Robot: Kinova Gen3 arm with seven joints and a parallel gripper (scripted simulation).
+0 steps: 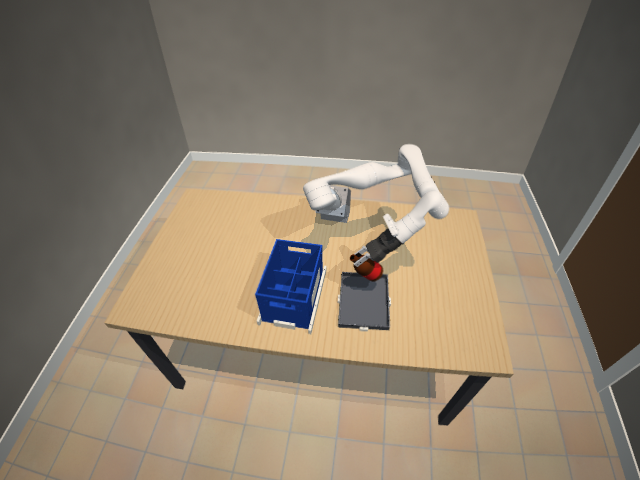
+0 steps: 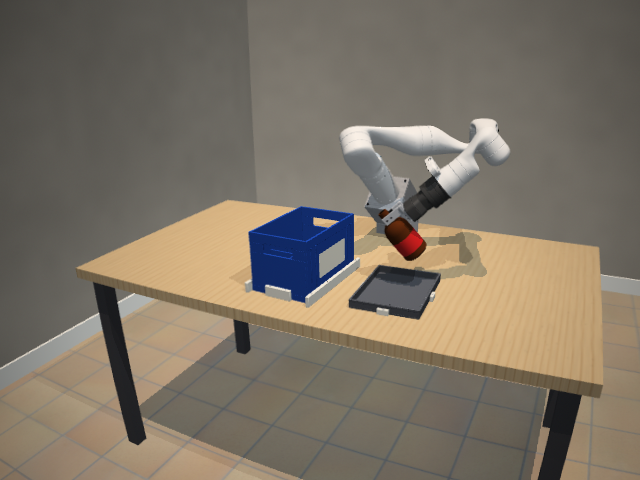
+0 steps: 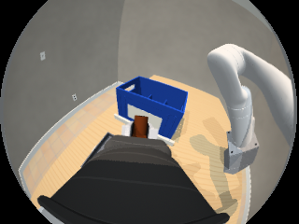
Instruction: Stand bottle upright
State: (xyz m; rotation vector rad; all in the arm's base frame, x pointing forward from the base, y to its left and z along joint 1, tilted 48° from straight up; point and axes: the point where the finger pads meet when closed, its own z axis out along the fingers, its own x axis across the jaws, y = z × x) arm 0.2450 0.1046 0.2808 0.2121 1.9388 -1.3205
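A brown bottle [image 1: 368,268] [image 2: 404,237] with a red label is held in the air, tilted, its base pointing down towards the far end of the tray. My gripper [image 1: 361,256] [image 2: 391,215] is shut on the bottle near its neck. The dark grey tray [image 1: 363,320] [image 2: 393,306] lies flat on the table to the right of the crate. In the wrist view only the bottle's brown neck [image 3: 141,126] shows past the dark gripper body.
A blue crate [image 1: 268,302] [image 2: 289,258] [image 3: 152,101] with inner dividers stands left of the tray between white guide blocks. The arm's base [image 1: 336,206] [image 2: 392,196] is mounted at the back of the wooden table [image 1: 206,248] [image 2: 516,310].
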